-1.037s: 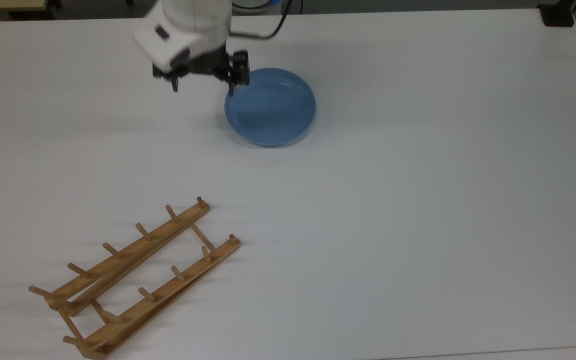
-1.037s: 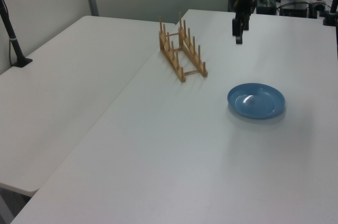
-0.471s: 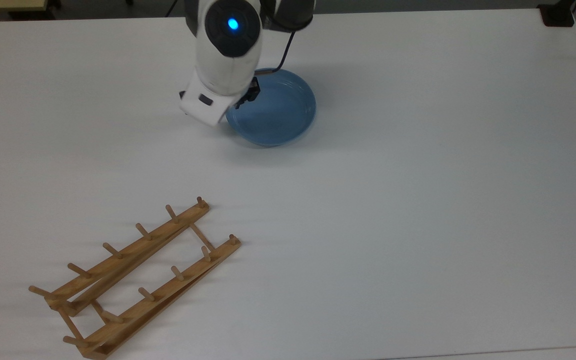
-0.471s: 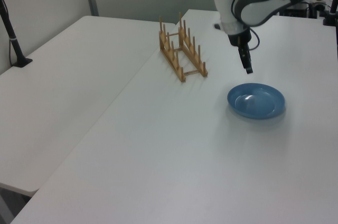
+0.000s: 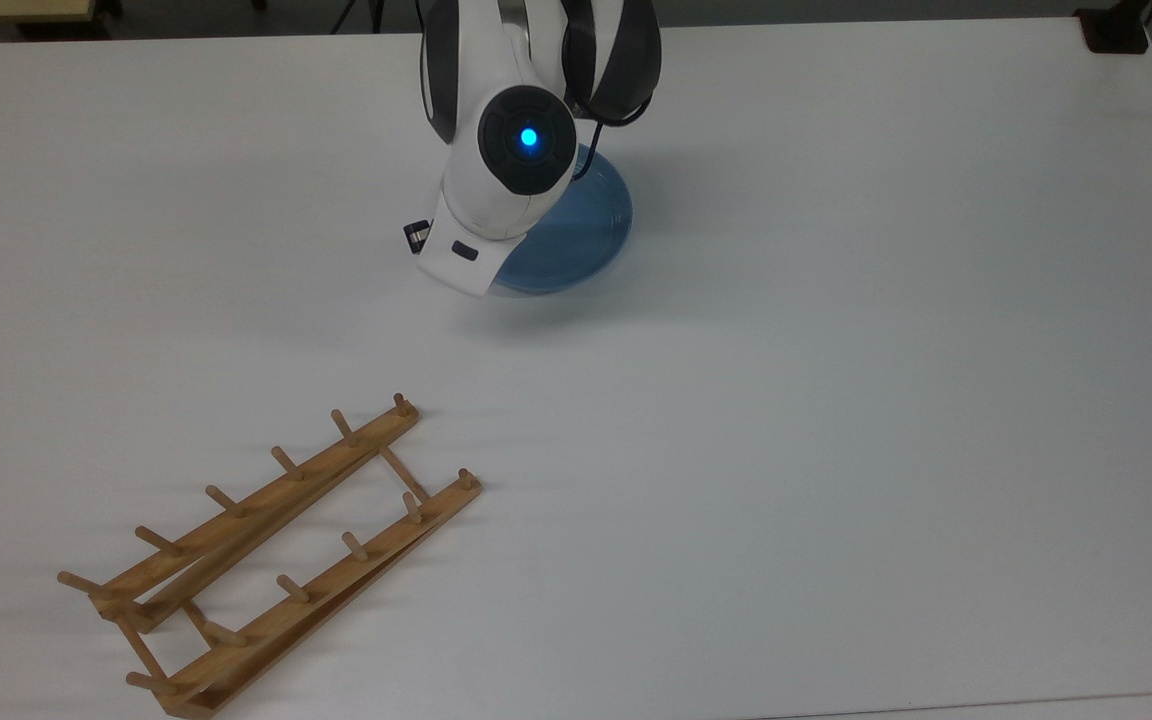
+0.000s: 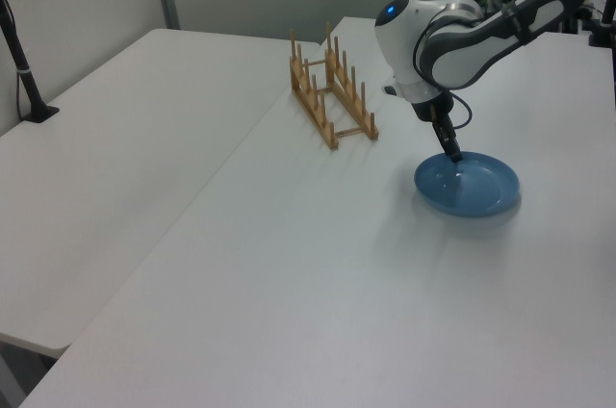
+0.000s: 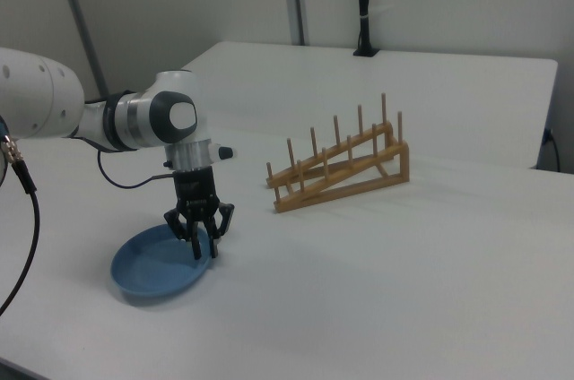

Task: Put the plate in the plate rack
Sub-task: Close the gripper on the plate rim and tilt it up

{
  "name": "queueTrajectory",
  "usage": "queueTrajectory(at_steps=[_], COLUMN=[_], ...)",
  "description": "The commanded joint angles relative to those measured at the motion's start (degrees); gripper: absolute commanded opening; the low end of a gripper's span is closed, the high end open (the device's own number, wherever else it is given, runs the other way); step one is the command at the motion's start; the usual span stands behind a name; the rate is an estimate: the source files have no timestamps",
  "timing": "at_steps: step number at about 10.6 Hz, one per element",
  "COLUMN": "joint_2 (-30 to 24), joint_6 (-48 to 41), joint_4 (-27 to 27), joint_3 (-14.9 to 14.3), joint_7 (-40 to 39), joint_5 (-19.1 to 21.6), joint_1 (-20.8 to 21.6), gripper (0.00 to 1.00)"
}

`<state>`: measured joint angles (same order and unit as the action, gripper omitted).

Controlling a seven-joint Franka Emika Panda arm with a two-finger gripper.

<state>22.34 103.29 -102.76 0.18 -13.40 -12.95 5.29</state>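
**Desk:** Run me through it from the top view's left.

**Photographer:** First the plate rack (image 5: 256,500), a low wooden frame with nothing in its slots, lying at a slant on the white table (image 5: 836,400). Well apart from the rack, up and to the top view's right of it, the robot arm (image 5: 516,150) hangs over the nearer edge of the plate (image 5: 586,230). The plate lies flat on the table.

**Desk:** What is new here?

**Photographer:** The arm's height and reach. A second ago the gripper was up in the air, on the top view's left side of the plate, with clear table under it. Half a second ago it was swinging in and down. Now, in the right view, the gripper (image 7: 204,241) slants down at the rim on the rack side of the plate (image 7: 152,268), with the rack (image 7: 341,174) well off to the right view's right.

**Desk:** And the claw?

**Photographer:** Partly open and closing, holding nothing. In the right view one finger looks to stand inside the rim and one outside. Whether either one touches the plate, I cannot tell. The left view agrees on the place: the gripper (image 6: 452,150) is low at the plate's (image 6: 476,189) rack-side edge, with the rack (image 6: 332,90) beyond it.

**Desk:** So for the job?

**Photographer:** My reading is that the approach is about over and the pinch on the rim comes next. Lifting, carrying to the rack and slotting between the pegs are all still to do.
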Motion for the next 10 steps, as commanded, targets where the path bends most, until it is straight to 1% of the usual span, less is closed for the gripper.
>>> queueTrajectory(at_steps=[1, 3, 6, 10], joint_2=[0.16, 0.07, -0.36, -1.77], joint_6=[1.30, 1.30, 1.12, 0.33], joint_4=[-0.60, -0.16, 2.03, 12.29], joint_3=[-0.27, -0.27, -0.27, -0.70], joint_7=[-1.02, -0.93, -0.58, -0.23], joint_5=[-1.20, -1.20, -1.11, -0.58], joint_1=[0.42, 0.33, -0.02, -0.20], gripper=[0.26, 0.00, 0.00, 0.00])
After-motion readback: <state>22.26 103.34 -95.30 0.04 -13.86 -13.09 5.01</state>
